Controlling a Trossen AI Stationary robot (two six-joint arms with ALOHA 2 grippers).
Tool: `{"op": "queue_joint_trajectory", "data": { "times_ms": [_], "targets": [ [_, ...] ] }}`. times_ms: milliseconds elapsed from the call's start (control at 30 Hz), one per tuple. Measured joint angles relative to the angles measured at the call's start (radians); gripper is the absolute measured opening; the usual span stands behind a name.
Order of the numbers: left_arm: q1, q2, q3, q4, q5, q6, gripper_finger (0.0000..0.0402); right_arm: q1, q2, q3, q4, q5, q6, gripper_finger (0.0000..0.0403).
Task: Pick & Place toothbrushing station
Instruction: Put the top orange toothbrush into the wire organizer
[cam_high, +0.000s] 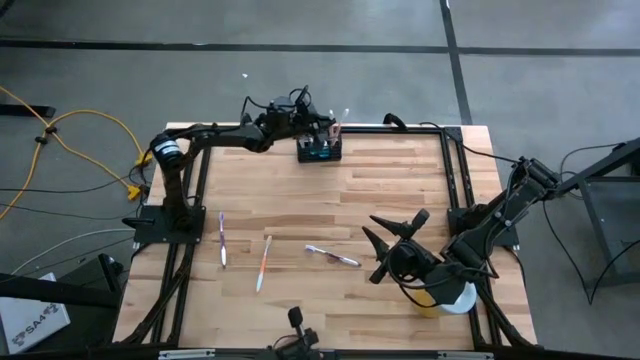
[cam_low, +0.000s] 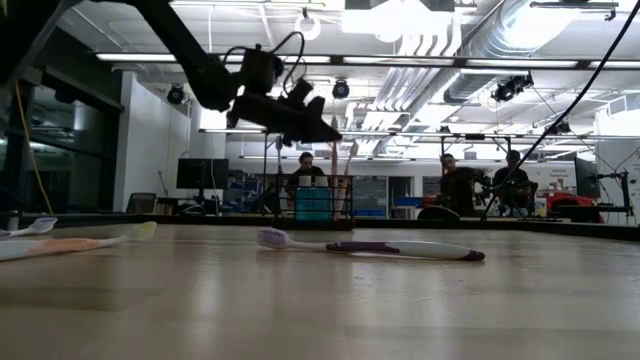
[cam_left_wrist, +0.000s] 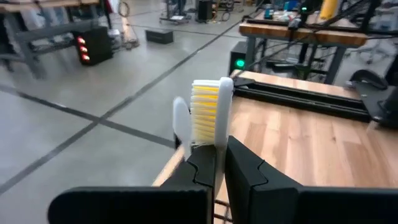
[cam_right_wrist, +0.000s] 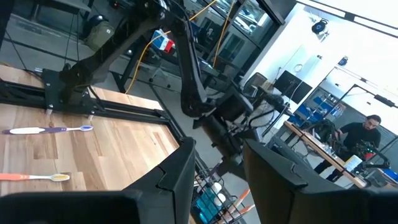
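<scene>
Left tool (cam_high: 318, 126), clamped on a yellow-bristled toothbrush (cam_left_wrist: 209, 115), hovers over the black toothbrushing station (cam_high: 319, 150) at the worktop's (cam_high: 400, 190) far edge, apparently to slot it upright, while the right tool (cam_high: 385, 250) waits open near three toothbrushes lying flat.

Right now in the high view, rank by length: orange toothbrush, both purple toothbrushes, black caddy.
1. Orange toothbrush, purple toothbrush by the left arm, purple toothbrush near the right tool: alike, unranked.
2. Black caddy: shorter.
</scene>
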Motion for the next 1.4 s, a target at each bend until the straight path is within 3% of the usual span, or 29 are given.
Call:
{"op": "queue_joint_trajectory", "data": {
  "times_ms": [300, 767, 1067, 1233, 1400],
  "targets": [
    [0.014, 0.066, 0.0, 0.039, 0.009, -0.031, 0.0007, 0.0, 0.0, 0.0, 0.0, 0.001, 0.003, 0.0128],
    [0.034, 0.066, 0.0, 0.039, 0.003, -0.039, 0.0066, 0.001, 0.0, 0.0, 0.001, -0.001, 0.003, 0.0128],
    [0.044, 0.066, 0.0, 0.044, 0.097, -0.06, 0.0128, 0.001, 0.0, 0.0, 0.001, -0.002, 0.0, 0.0128],
    [0.042, 0.066, 0.0, 0.109, 0.114, -0.08, 0.0162, 0.001, 0.0, 0.0, 0.001, -0.002, 0.0, 0.0128],
    [0.042, 0.066, 0.002, 0.175, 0.115, -0.094, 0.0168, 0.001, 0.0, 0.0, 0.001, -0.002, 0.0, 0.0128]
  ]
}}
